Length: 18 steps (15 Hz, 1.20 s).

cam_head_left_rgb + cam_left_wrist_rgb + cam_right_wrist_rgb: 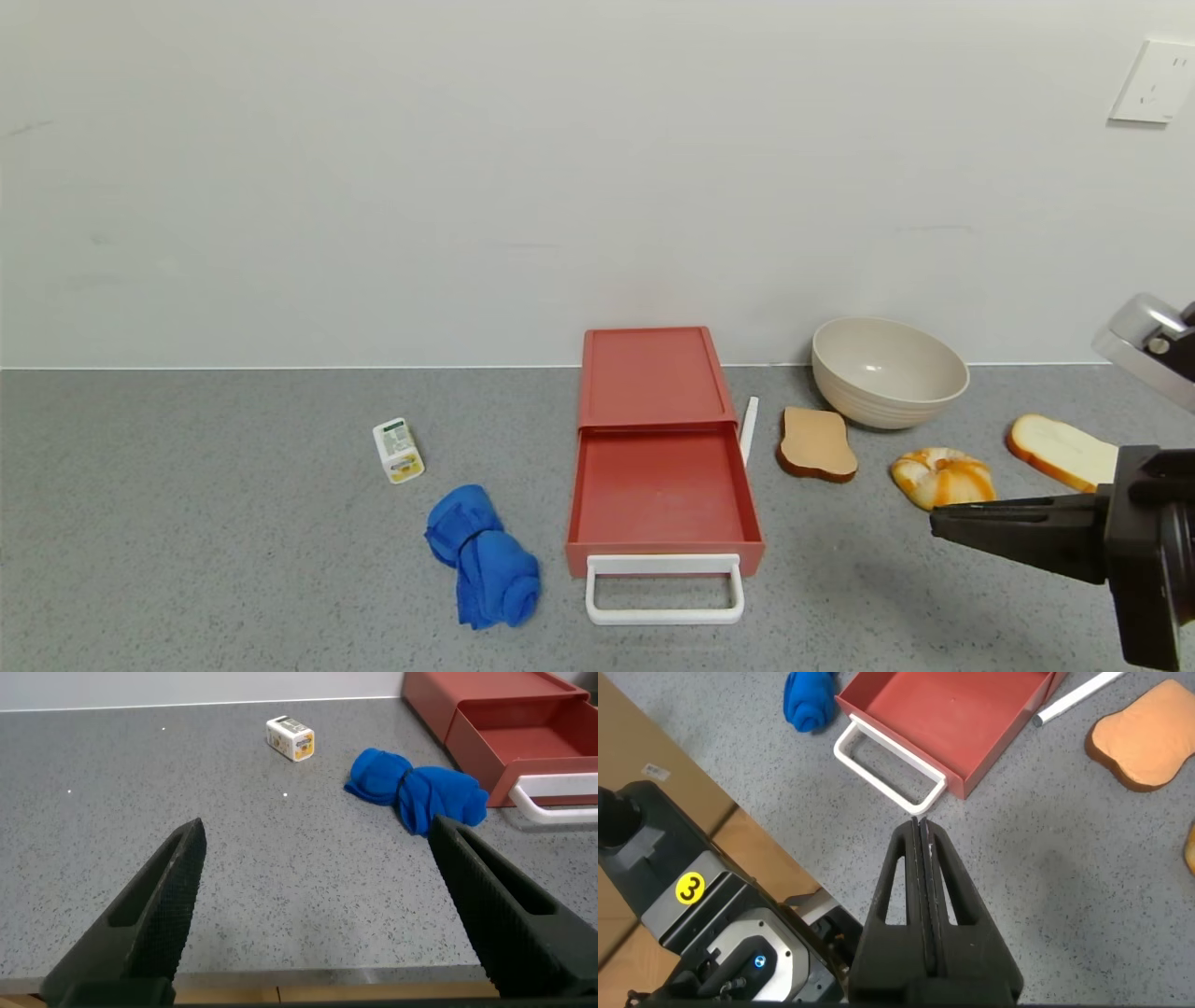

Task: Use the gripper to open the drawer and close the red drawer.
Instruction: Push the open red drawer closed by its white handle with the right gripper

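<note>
Drawer (pixel 661 485) sits mid-counter, box back near the wall, tray pulled well out toward the robot and empty inside; white loop handle (pixel 665 590) sticks out above the counter at the front edge. Right gripper (pixel 936 525) is to the right of the drawer, above the counter, well apart from the handle, pointing left toward it; fingers (pixel 926 859) clenched together, nothing between them. In the right wrist view the closed tip hangs near the handle's corner (pixel 934 789) but not touching. Left gripper (pixel 313 829) hovers well above the bare counter (pixel 280 887) at the near left edge, jaws spread wide, holding nothing; it does not show in the head view. Blue cloth (pixel 483 558) is bunched just left of the tray's front, close to but not touching it. Small white carton (pixel 398 451) lies on its side farther left and back. White stick (pixel 748 428) lies right beside the drawer's right side; can't tell whether it touches. Right of that: brown toast slice (pixel 817 444), beige bowl (pixel 888 371) behind it near the wall, a glazed bun (pixel 943 477), and a white bread slice (pixel 1062 451) at far right, partly behind the right arm. Wall outlet (pixel 1156 82) top right.
</note>
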Available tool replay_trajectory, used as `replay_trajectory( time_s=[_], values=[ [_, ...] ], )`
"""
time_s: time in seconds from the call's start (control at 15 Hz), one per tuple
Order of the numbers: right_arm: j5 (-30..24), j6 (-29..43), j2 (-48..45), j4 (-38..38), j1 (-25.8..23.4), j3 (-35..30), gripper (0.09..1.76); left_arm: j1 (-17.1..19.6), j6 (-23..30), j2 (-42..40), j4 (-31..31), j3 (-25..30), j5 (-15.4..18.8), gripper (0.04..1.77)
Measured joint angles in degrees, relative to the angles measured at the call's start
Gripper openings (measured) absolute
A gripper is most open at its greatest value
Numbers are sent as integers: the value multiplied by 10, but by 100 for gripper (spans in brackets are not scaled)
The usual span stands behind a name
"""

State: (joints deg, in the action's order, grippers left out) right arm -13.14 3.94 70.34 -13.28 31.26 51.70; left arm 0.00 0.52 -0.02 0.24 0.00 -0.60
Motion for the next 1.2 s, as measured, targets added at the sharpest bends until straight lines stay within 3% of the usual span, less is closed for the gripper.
replay_trajectory(
  time_s=[0.53, 0.93, 1.2],
  values=[
    [12, 16, 5, 0, 11, 14, 11, 0, 0, 0, 0, 0, 0, 172],
    [150, 99, 99, -3, 119, 75, 11, 0, 0, 0, 0, 0, 0, 172],
    [177, 136, 178, -4, 173, 108, 11, 0, 0, 0, 0, 0, 0, 172]
  ],
)
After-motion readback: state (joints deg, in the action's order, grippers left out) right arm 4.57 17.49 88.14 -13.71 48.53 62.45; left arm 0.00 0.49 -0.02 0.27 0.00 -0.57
